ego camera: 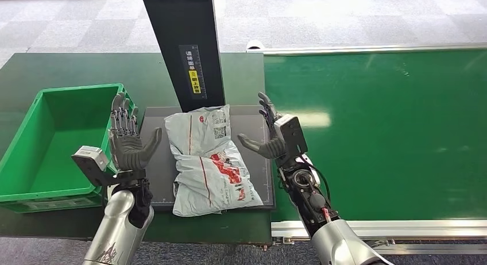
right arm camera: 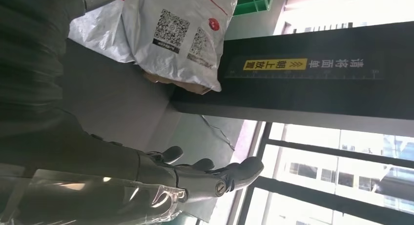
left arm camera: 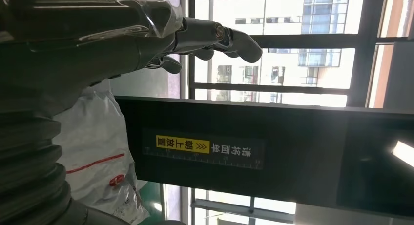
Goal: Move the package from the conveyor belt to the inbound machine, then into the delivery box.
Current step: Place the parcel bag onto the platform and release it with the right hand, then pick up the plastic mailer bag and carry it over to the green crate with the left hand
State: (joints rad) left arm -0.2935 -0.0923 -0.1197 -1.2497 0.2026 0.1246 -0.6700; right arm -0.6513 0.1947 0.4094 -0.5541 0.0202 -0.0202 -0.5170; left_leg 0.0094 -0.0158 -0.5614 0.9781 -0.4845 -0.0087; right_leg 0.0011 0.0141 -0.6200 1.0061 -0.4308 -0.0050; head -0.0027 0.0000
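Head view has the package point(ego camera: 208, 161) lying on the inbound machine point(ego camera: 255, 135) plate, between the left hand point(ego camera: 129, 144) and right hand point(ego camera: 273, 135), both spread and holding nothing. So leg one looks done; the delivery box point(ego camera: 34, 144) beyond the left hand still waits.

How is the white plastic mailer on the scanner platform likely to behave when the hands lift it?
The package looks creased and lumpy, so it will probably sag and shift rather than stay stiff. Its glossy film may be slippery. Lying flat on the dark platform, it is unlikely to roll; lifting from both sides seems wise.
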